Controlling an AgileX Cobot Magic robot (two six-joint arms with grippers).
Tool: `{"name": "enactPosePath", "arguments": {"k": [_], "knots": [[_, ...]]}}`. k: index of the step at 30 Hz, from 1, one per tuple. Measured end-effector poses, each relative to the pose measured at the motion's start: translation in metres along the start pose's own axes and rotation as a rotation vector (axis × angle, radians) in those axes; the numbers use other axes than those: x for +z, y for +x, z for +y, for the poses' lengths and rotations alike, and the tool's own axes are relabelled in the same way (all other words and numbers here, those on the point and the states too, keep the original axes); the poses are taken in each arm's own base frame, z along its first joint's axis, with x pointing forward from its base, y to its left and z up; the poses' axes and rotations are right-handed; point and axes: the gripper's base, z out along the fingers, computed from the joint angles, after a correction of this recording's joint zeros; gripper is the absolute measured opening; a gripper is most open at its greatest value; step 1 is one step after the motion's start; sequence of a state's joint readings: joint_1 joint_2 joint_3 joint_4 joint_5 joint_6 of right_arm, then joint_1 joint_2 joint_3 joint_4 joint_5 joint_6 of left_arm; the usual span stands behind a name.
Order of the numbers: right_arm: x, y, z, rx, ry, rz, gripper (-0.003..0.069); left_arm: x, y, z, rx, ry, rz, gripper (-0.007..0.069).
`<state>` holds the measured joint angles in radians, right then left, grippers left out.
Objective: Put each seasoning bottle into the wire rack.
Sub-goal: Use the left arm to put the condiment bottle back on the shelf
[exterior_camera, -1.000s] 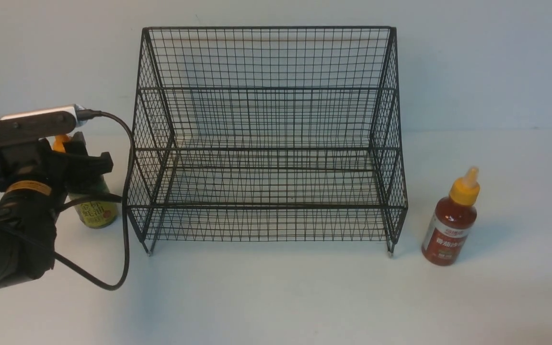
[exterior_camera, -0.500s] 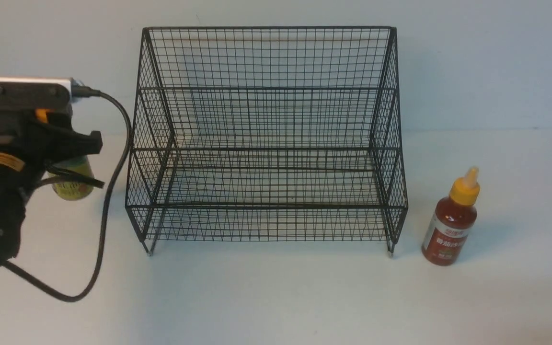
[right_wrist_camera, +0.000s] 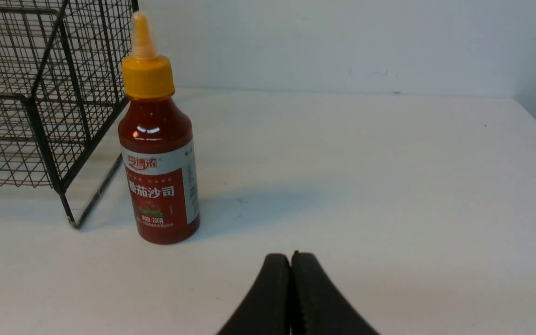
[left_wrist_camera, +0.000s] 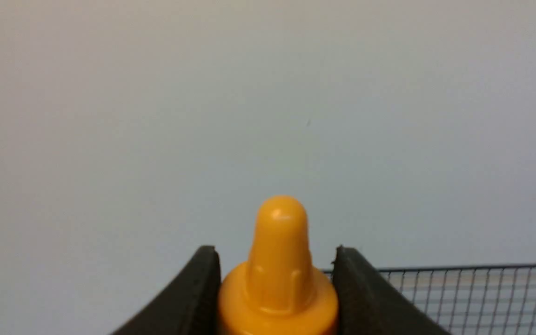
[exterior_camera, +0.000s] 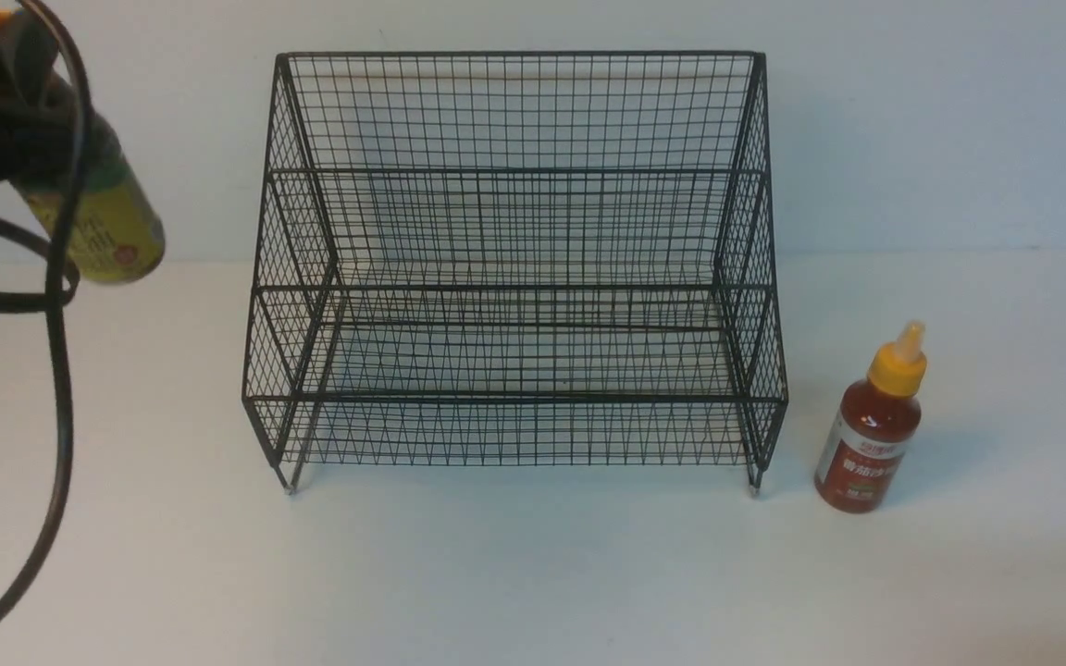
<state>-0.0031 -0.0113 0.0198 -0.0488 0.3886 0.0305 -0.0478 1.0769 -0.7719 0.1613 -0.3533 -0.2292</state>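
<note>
The dark seasoning bottle point(exterior_camera: 107, 231) with a yellow-green label hangs tilted in the air at the far left, above the table and left of the wire rack point(exterior_camera: 514, 287). My left gripper point(exterior_camera: 1, 102) is shut on its upper part. In the left wrist view the orange cap point(left_wrist_camera: 279, 279) sits pinched between the left gripper's point(left_wrist_camera: 275, 253) black fingers, with the rack's top edge point(left_wrist_camera: 458, 288) behind. The red sauce bottle point(exterior_camera: 871, 435) stands upright on the table just right of the rack. My right gripper point(right_wrist_camera: 290, 256) is shut and empty, low over the table, near the red bottle point(right_wrist_camera: 158, 177).
The black two-tier rack point(right_wrist_camera: 40, 93) stands mid-table against the pale wall, with nothing on its tiers. A black cable point(exterior_camera: 56, 370) loops down from the left arm at the left edge. The white table point(exterior_camera: 533, 573) stretches in front of the rack.
The left gripper has risen from table level to the upper left corner of the front view, carrying the dark bottle, which now tilts. The red bottle and rack stayed put.
</note>
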Motion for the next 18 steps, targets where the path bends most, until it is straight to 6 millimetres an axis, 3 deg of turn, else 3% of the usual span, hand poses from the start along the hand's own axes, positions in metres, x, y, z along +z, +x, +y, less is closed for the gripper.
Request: {"name": "enactPosePath", "arguments": {"k": [6,9,18], "knots": [[0.0,0.0,0.0,0.0,0.0,0.0,-0.0015,0.021,-0.003,-0.013,-0.106,0.154,-0.013,0.0278],[0.0,0.0,0.0,0.0,0.0,0.0,-0.0015,0.045,0.011,-0.022,-0.113,0.291,0.016,0.0278],[0.0,0.0,0.0,0.0,0.0,0.0,-0.0015,0.09,0.047,-0.024,-0.12,0.343,0.11,0.0278]]}}
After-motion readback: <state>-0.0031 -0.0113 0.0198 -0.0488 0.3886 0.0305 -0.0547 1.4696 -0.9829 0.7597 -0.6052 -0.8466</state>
